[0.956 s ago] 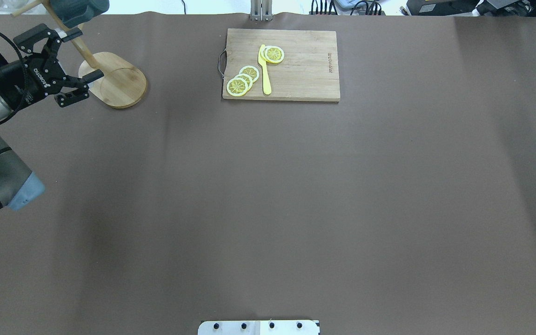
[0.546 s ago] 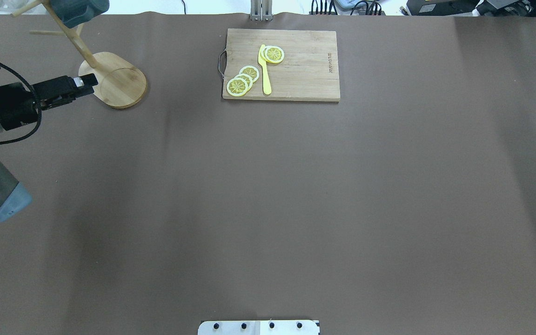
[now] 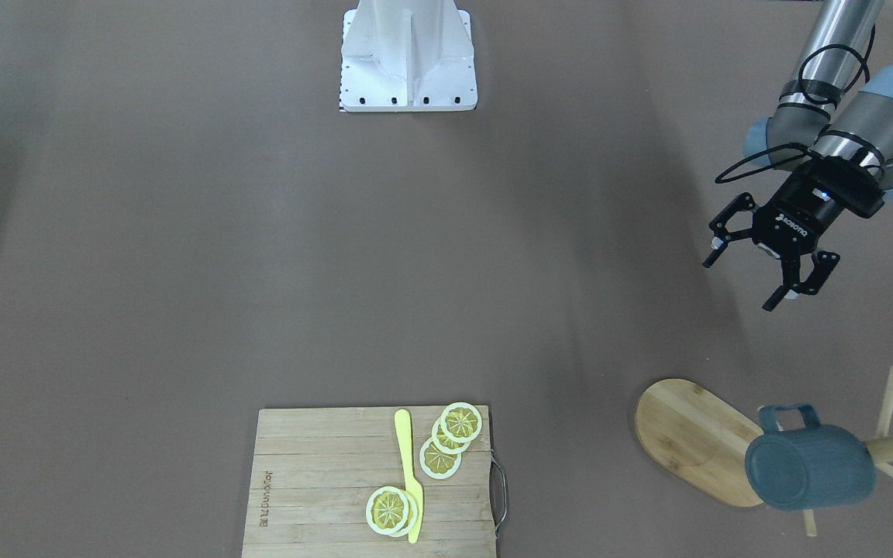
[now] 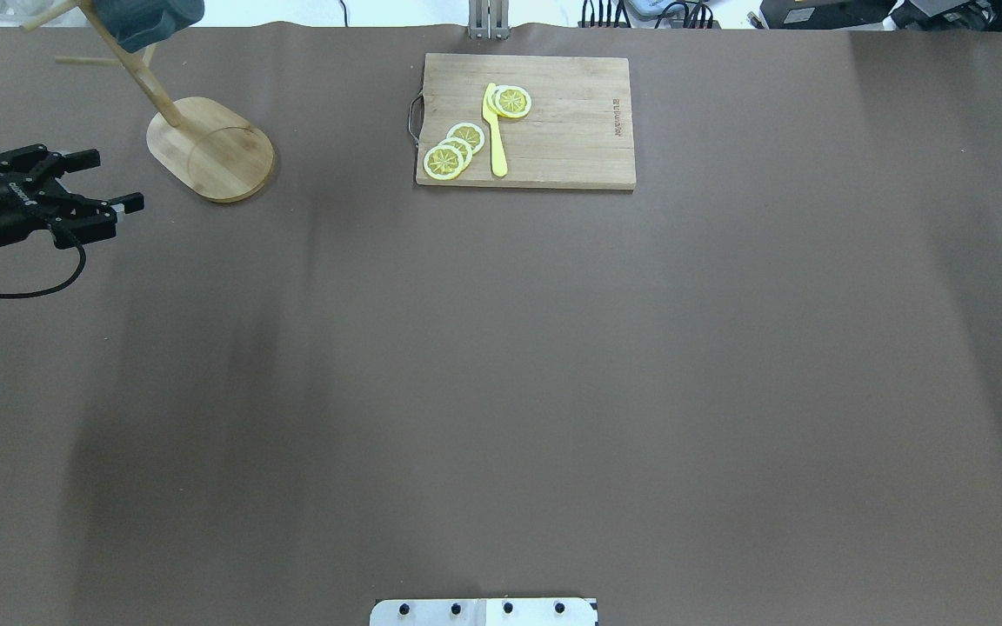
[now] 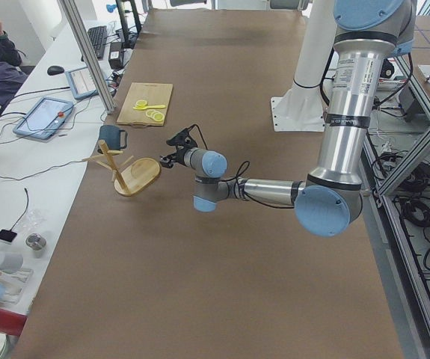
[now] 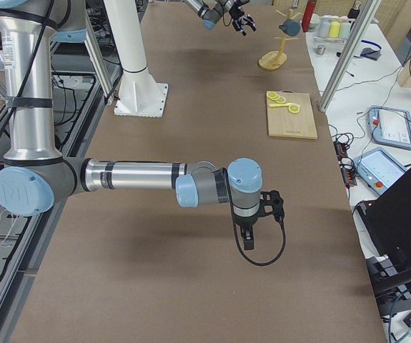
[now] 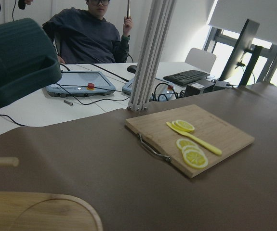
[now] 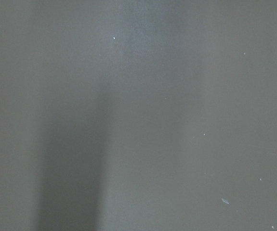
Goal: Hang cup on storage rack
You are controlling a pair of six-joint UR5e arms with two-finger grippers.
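Exterior front-facing view has the cup (image 3: 811, 469) high on the rack (image 3: 687, 434), tipped on its side, its handle (image 3: 787, 418) toward the robot; what carries it is hidden. It looks rigid, smooth, probably weighty and chippable, best pinched across the wall opposite the handle. Well apart, the left gripper (image 3: 743, 283) hovers, jaws spread and empty; the right gripper (image 6: 248, 239) cannot be read.

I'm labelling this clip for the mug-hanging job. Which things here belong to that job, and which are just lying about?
Belong to the job:
cup, hanging on the storage rack
left gripper, jaws open, apart from both

Just lying about:
cutting board
lemon slices and yellow knife, on that board
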